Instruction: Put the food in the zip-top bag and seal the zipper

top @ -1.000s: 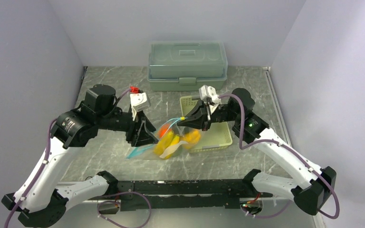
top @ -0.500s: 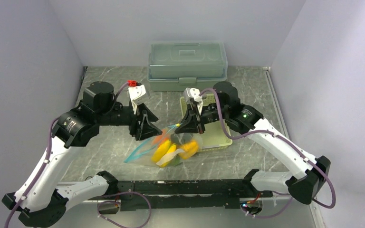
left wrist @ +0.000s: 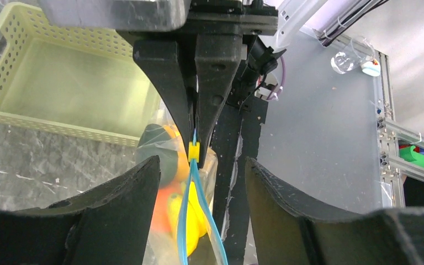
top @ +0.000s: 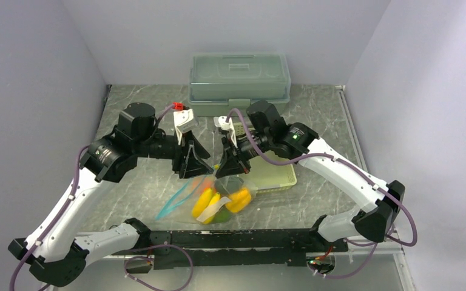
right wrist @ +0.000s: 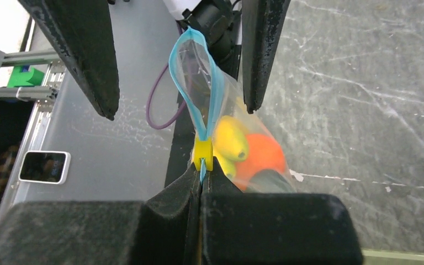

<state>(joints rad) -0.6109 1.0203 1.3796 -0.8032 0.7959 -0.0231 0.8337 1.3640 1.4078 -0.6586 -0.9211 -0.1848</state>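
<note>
The clear bag (top: 201, 185) hangs between the two grippers near the middle of the table (top: 133, 188). Its lower part sags toward 6 o'clock, at the near edge.

The right gripper (right wrist: 201, 178) has its jaws pressed together on the teal zipper (left wrist: 187, 204), pinching the strip right beside a small yellow slider (right wrist: 202, 153). Past the slider the zipper parts into an open loop, so the mouth is not closed along that stretch.

The left gripper (top: 194, 168) faces the right one from 9 o'clock. Its jaws are spread wide, one finger on each side of the open loop. The wrist views show a gap on both sides, so neither finger touches the plastic.

Inside the bag are the yellow bananas (top: 204, 200), an orange ball (right wrist: 260, 157) and a dark green avocado (left wrist: 157, 146), all bunched at the bottom. The other pieces are too blurred through the plastic to name.

A pale green slotted basket (top: 277, 177) sits at 3 o'clock of the bag, just beside it. A large green lidded box (top: 239, 76) stands at 12 o'clock against the back wall, well apart from the bag.
</note>
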